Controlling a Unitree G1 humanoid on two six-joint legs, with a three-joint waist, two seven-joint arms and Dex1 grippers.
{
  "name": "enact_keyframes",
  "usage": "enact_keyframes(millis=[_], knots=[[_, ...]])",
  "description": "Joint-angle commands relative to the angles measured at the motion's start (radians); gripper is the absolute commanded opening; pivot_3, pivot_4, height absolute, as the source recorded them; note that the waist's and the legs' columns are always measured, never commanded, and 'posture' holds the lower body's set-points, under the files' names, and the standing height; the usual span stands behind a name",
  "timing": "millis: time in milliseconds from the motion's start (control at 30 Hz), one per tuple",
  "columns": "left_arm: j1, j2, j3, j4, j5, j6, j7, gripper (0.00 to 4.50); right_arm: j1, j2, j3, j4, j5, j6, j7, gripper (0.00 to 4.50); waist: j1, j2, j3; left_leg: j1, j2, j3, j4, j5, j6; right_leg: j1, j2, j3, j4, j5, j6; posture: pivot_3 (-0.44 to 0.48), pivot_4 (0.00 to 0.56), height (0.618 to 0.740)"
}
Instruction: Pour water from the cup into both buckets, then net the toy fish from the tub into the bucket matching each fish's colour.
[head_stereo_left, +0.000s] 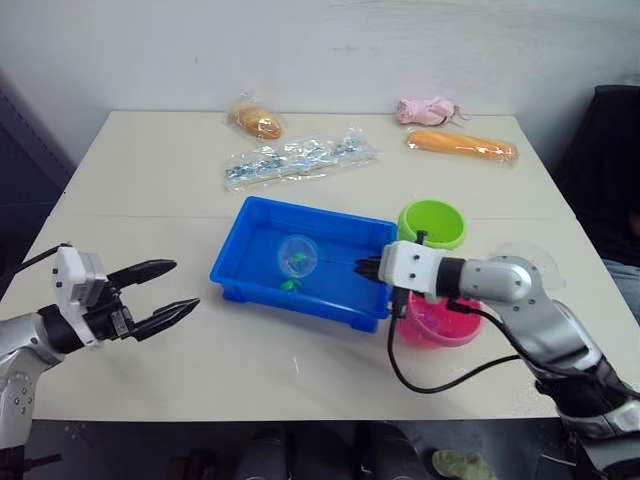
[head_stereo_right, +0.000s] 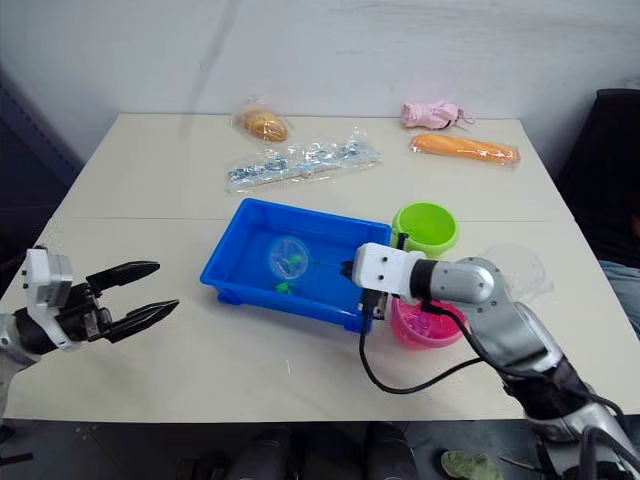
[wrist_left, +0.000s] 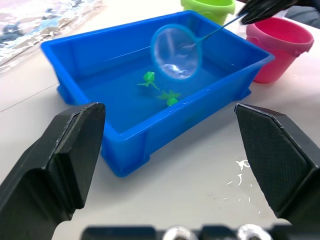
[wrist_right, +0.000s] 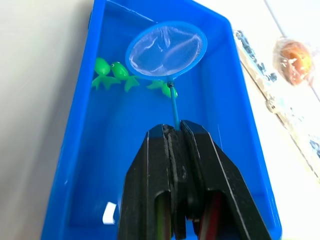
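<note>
Pinching the thin handle of the net (wrist_right: 166, 50) between its closed fingers, the right gripper (head_stereo_left: 368, 268) reaches over the right end of the blue tub (head_stereo_left: 240, 280), with the hoop held above the water near the tub's middle. Three green fish (wrist_right: 111, 73) lie in the tub just beside and partly under the hoop. The left gripper (head_stereo_left: 162, 292) hovers over the table (head_stereo_left: 150, 180) to the left of the tub, well apart from it, its fingers spread and holding nothing. The green bucket (head_stereo_left: 432, 222) stands just beyond the tub's far right corner, and the pink bucket (head_stereo_left: 438, 322) sits nearer, under the right arm. Wrapped packets (head_stereo_left: 298, 160) lie along the table's far side.
</note>
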Motion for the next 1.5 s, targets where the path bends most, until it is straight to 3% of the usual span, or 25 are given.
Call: enact_keyframes(millis=[33, 367, 567, 1033, 1500], knots=[[-0.005, 0.008, 0.004, -0.027, 0.009, -0.023, -0.009, 4.46, -0.026, 0.015, 0.017, 0.020, -0.039, -0.047, 0.010, 0.00, 0.001, 0.000, 0.000, 0.000, 0.000, 0.000, 0.000, 0.000, 0.000, 0.000, 0.000, 0.000, 0.000, 0.000, 0.000, 0.000, 0.150, 0.740], [-0.023, 0.039, -0.029, -0.020, 0.045, -0.048, -0.042, 4.46, -0.055, 0.038, 0.048, 0.113, -0.111, -0.145, 0.044, 0.00, 0.000, 0.000, 0.000, 0.000, 0.000, 0.000, 0.000, 0.000, 0.000, 0.000, 0.000, 0.000, 0.000, 0.000, 0.000, 0.000, 0.150, 0.740], [-0.070, 0.110, -0.065, 0.027, 0.074, -0.061, -0.110, 4.46, -0.080, 0.053, 0.043, 0.174, -0.162, -0.190, 0.031, 0.00, -0.002, 0.000, 0.000, 0.000, 0.000, 0.000, 0.000, 0.000, 0.000, 0.000, 0.000, 0.000, 0.000, 0.000, 0.000, 0.000, 0.150, 0.740], [-0.421, 0.189, -0.271, 0.366, 0.197, -0.146, -0.325, 4.46, -0.099, 0.047, 0.076, 0.216, -0.189, -0.276, 0.157, 0.00, -0.001, 0.001, 0.001, -0.001, -0.002, 0.007, 0.000, 0.000, 0.000, -0.002, 0.001, -0.001, 0.003, 0.000, -0.001, 0.000, 0.150, 0.740], [-0.558, 0.138, -0.352, 0.514, 0.241, -0.194, -0.387, 4.46, -0.084, 0.043, -0.034, 0.122, -0.017, -0.015, 0.248, 0.00, 0.000, 0.001, 0.001, -0.001, -0.001, 0.013, 0.001, 0.000, 0.000, -0.004, 0.001, -0.002, 0.005, 0.000, -0.001, 0.000, 0.150, 0.740]])
